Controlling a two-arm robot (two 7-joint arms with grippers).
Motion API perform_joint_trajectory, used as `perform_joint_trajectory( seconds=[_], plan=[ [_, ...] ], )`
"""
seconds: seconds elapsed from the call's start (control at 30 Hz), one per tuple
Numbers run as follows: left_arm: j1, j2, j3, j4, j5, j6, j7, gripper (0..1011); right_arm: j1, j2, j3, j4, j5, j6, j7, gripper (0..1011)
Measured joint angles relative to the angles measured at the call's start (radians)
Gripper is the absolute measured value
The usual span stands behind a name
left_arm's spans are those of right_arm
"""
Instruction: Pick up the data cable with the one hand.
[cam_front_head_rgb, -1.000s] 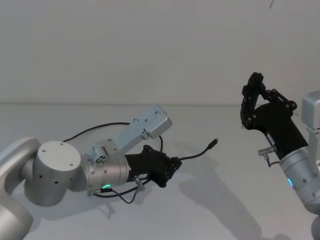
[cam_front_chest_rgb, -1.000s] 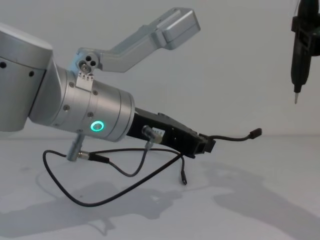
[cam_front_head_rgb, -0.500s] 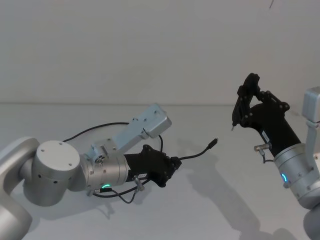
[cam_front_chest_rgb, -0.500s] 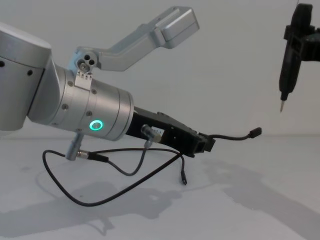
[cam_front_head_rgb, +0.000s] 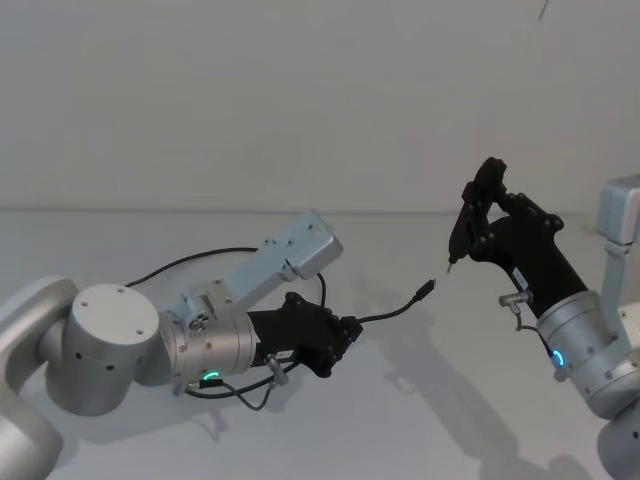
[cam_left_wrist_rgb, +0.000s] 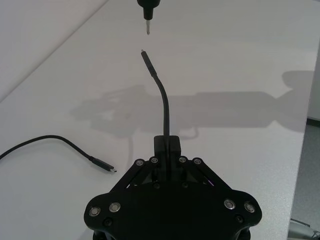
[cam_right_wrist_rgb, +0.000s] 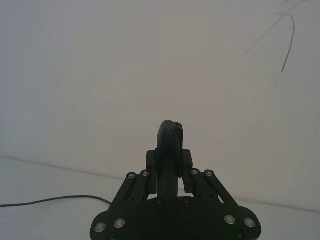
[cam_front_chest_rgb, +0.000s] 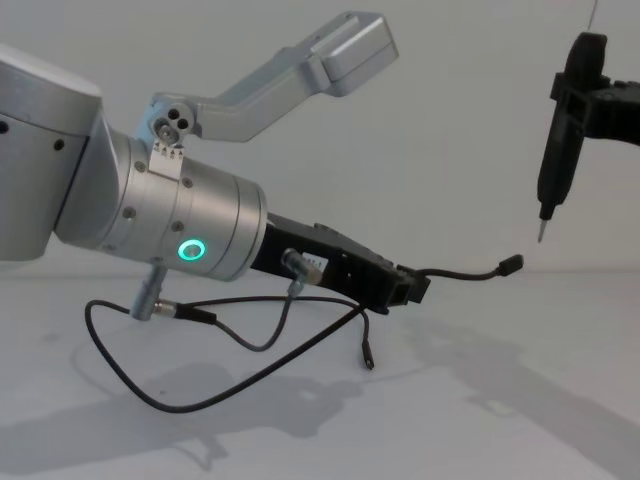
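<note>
Item: long black plastic left gripper (cam_front_chest_rgb: 408, 287) clenched on glossy black data cable (cam_front_chest_rgb: 462, 274); I hold firm, keep still.

Silver arms, black pincers, green ring (cam_front_chest_rgb: 193, 251)

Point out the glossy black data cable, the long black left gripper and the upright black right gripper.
glossy black data cable (cam_front_chest_rgb: 458, 276): chest view, raised stretch.
long black left gripper (cam_front_chest_rgb: 412, 290): chest view, tip.
upright black right gripper (cam_front_chest_rgb: 543, 233): chest view, pointed tip.

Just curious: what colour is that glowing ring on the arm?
Green ring, clearest in the chest view.
</note>
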Motion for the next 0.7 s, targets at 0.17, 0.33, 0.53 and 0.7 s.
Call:
perform_joint_trajectory(
  seconds=[0.17, 0.33, 0.53, 0.7],
  plan=[
    [0.0, 0.0, 0.0, 0.0, 0.0, 0.0, 0.0, 44, 0.007, -0.008, 0.005, 0.017, 0.011, 0.004, 0.013, 279],
    [0.0, 0.0, 0.0, 0.0, 0.0, 0.0, 0.0, 43, 0.013, -0.014, 0.01, 0.031, 0.023, 0.007, 0.023, 279],
    [0.0, 0.0, 0.0, 0.0, 0.0, 0.0, 0.0, 44, 0.018, -0.019, 0.015, 0.043, 0.042, 0.013, 0.034, 279],
    [0.0, 0.0, 0.0, 0.0, 0.0, 0.0, 0.0, 44, 0.023, -0.021, 0.017, 0.053, 0.057, 0.016, 0.043, 279]
  ],
)
